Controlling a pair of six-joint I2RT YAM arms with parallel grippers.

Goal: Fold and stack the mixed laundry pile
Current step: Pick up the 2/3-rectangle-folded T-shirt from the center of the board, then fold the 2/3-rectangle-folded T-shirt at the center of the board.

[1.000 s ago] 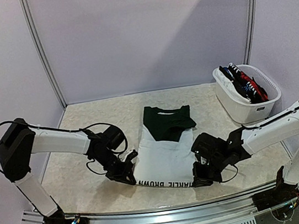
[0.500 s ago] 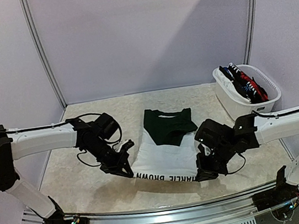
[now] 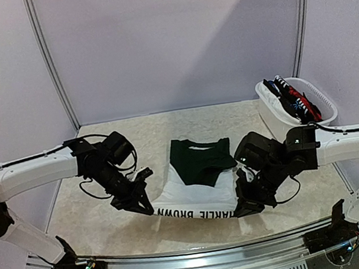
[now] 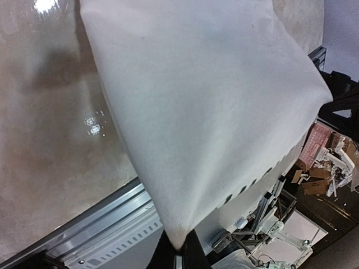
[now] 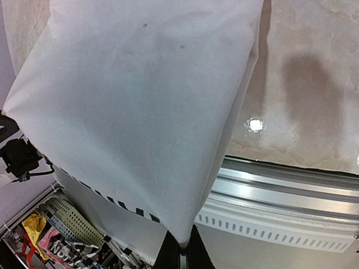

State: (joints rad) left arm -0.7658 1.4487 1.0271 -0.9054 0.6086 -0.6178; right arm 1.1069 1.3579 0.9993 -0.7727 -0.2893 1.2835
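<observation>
Two near corners of the white T-shirt (image 3: pixel 198 192) are pinched tight, one in the left gripper (image 3: pixel 146 209) at seven o'clock and one in the right gripper (image 3: pixel 241 209) at five, held up off the table (image 3: pixel 100 232) for a fold not yet made, while the shirt's own dark green top (image 3: pixel 199 158) lies at the far end and, at two o'clock, the white tub (image 3: pixel 293 132) holds the rest of the mixed laundry pile (image 3: pixel 293 100), unfolded.

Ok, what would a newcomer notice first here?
The white T-shirt at the centre, its near corners pinched by the left tool and right tool and raised off the table. Its far part is dark green, and the white tub at far right holds more clothes.
</observation>
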